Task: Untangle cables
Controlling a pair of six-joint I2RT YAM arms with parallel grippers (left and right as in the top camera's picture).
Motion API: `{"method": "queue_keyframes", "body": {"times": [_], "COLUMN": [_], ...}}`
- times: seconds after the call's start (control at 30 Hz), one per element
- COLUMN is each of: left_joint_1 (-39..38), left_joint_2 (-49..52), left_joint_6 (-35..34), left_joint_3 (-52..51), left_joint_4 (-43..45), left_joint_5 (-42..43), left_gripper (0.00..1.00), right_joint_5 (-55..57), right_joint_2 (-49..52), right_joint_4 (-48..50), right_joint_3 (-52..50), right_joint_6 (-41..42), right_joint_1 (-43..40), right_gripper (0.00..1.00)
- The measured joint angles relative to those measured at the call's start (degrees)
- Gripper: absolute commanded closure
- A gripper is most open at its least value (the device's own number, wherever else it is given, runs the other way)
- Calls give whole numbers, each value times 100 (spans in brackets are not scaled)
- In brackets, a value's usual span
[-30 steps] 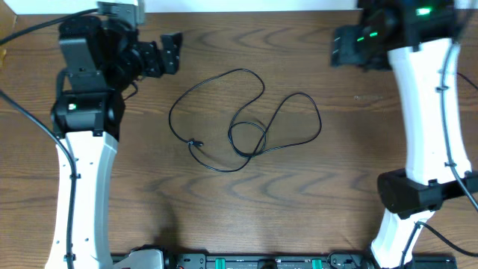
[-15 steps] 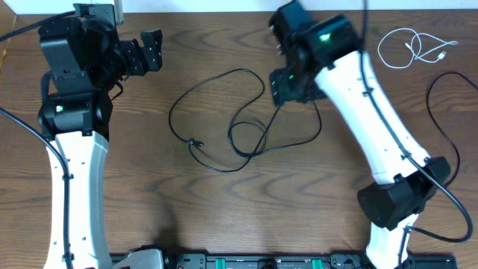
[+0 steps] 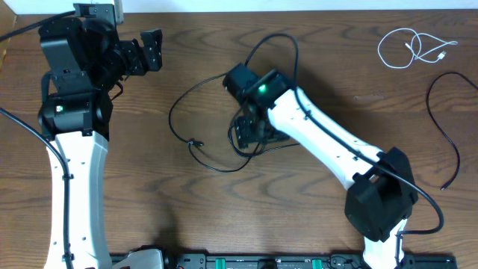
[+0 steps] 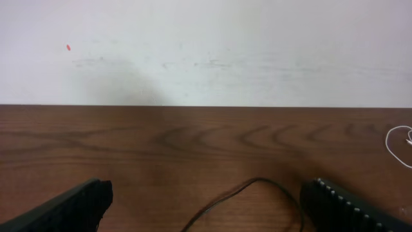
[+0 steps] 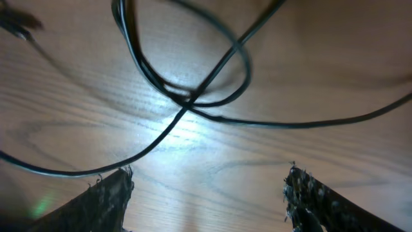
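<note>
Black cable (image 3: 172, 116): thin cord lying flat at the centre of the wooden table (image 3: 224, 224), in overlapping loops whose long spread runs left to right. The left loop bulges toward the left arm. A small plug end (image 3: 196, 143) lies at the near-left of that loop, too small to tell which way it faces, and from it a tail curves near and right, passing under the right arm. From overhead the right part of the loops is hidden by that arm. White cable (image 3: 409, 48): shorter cord in a loose coil at the far right corner of the table, well apart from the black cable and from both grippers. Right gripper (image 5: 209, 177): extends in from the near right and points down over the spot where the black strands cross. Its jaws are spread wide with nothing between them. In the wrist view the crossing lies on the wood just ahead of the fingertips (image 5: 109, 190), roughly centred on the gap and not touching them. Left gripper (image 4: 207, 193): at the far left, pointing to the far side of the table, well apart from the black cable's loops, jaws spread wide and empty. A dark cord arc (image 4: 257, 182) shows ahead of its gap; whether it belongs to the black cable cannot be told.
</note>
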Motion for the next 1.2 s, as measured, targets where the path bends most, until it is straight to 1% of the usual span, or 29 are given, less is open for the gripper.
{"method": "queue_keyframes", "body": {"times": [0.27, 0.53, 0.8, 0.87, 1.0, 1.2], "left_joint_1": [0, 0, 0, 0, 0, 0], "left_joint_2": [0, 0, 0, 0, -26, -87], "left_joint_6": [0, 0, -2, 0, 0, -2], "left_joint_3": [0, 0, 0, 0, 0, 0], "left_joint_4": [2, 13, 15, 17, 15, 17], "left_joint_5": [20, 321, 431, 431, 431, 433], "left_gripper": [2, 2, 2, 2, 2, 2], "right_joint_5": [-168, -225, -101, -44, 188, 518], "right_joint_2": [0, 0, 0, 0, 0, 0], "right_joint_4": [562, 990, 1655, 1714, 1755, 2127], "right_joint_3": [-658, -1263, -1349, -1349, -1349, -1351], "right_joint_6": [570, 938, 881, 804, 660, 378], "right_joint_1": [221, 387, 380, 363, 243, -7], "right_gripper": [24, 24, 23, 21, 21, 20]}}
